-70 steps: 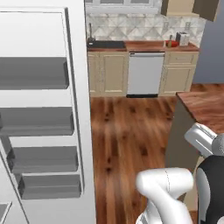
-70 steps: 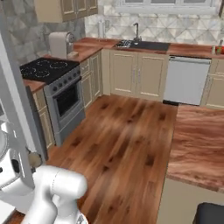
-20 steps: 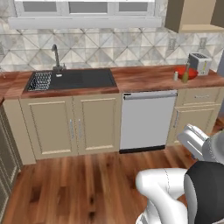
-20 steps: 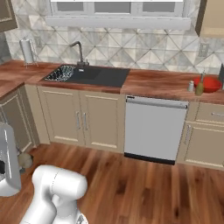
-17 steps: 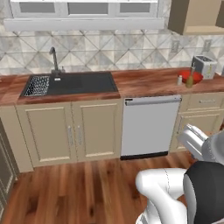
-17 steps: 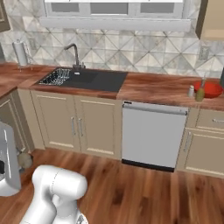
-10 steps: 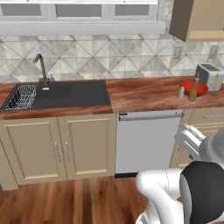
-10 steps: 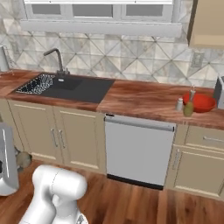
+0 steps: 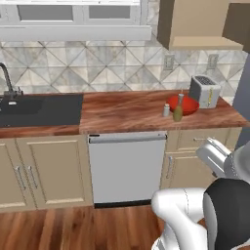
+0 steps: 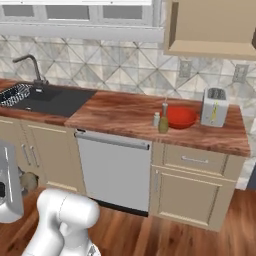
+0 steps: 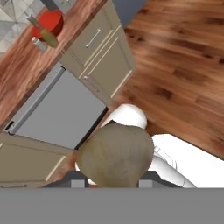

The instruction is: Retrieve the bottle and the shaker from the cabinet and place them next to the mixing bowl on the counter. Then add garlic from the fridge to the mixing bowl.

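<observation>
1. The counter (image 9: 122,110) runs under the grey patterned tiles, from the dark sink (image 9: 36,108) at its left end to the toaster (image 9: 205,91) near its right end.
2. The mixing bowl (image 9: 186,103) stands on the right part of the counter, just left of the toaster and toward the back edge.
3. The bottle (image 9: 178,108) stands upright at the front left of the bowl, very close to its rim; I cannot tell if they touch.
4. The shaker (image 9: 166,110) stands upright just left of the bottle, a little apart from it.
5. The right base view shows the same order: shaker (image 10: 156,119), bottle (image 10: 164,119), bowl (image 10: 180,117), toaster (image 10: 214,107).
6. The cabinet (image 9: 200,22) hangs on the wall above the right part of the counter, and its inside looks open from the front.
7. A grey dishwasher (image 9: 128,167) sits under the counter, between tan cabinet doors.
8. In the hand view the gripper (image 11: 114,177) has its fingertips (image 11: 78,180) partly closed around a round beige-brown garlic (image 11: 116,155), which sits between them over the wooden floor (image 11: 179,61).
9. In this view the bowl (image 11: 49,22), bottle (image 11: 43,32) and shaker (image 11: 39,44) appear in the far upper left corner.
</observation>
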